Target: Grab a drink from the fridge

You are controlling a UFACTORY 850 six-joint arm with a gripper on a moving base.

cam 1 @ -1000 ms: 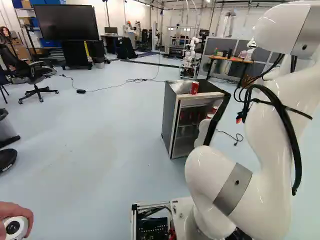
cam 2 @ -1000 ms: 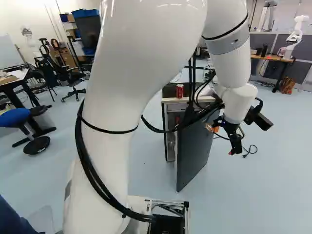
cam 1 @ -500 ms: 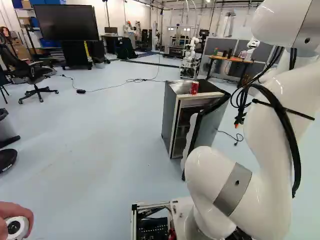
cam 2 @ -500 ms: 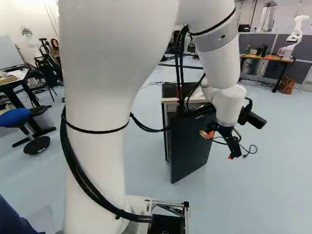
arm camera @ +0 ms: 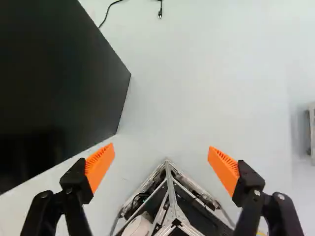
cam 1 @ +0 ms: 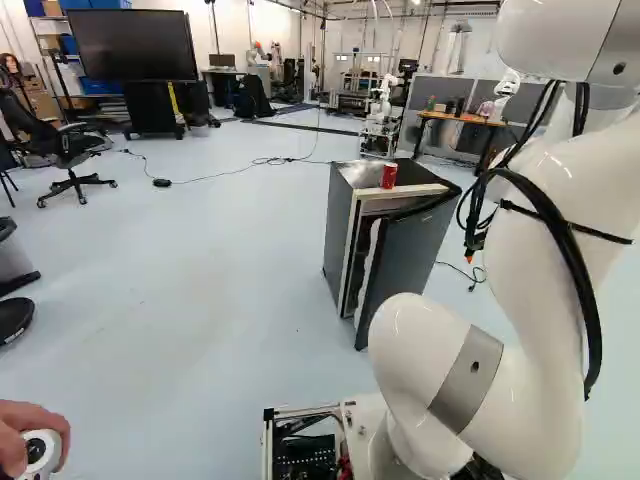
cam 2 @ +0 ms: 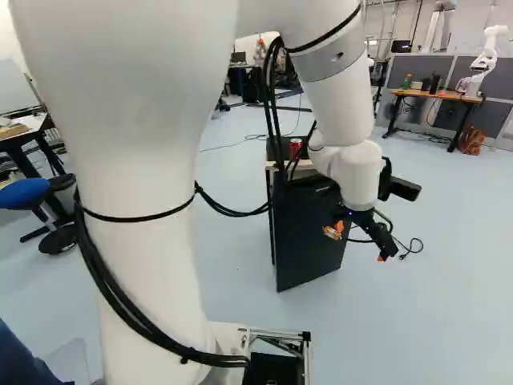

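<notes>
Fridge door (cam 2: 309,241) swung nearer shut; my gripper (cam 2: 357,245) is just right of it, fingers wide apart w/ nothing held, red can (cam 1: 389,176) atop fridge (cam 1: 338,225), pale flr (cam 1: 200,280) around, desk (cam 2: 449,95) far right

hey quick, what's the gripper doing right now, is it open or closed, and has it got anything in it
Gripper: open, its two orange-padded fingers standing wide apart, nothing held between them.
</notes>
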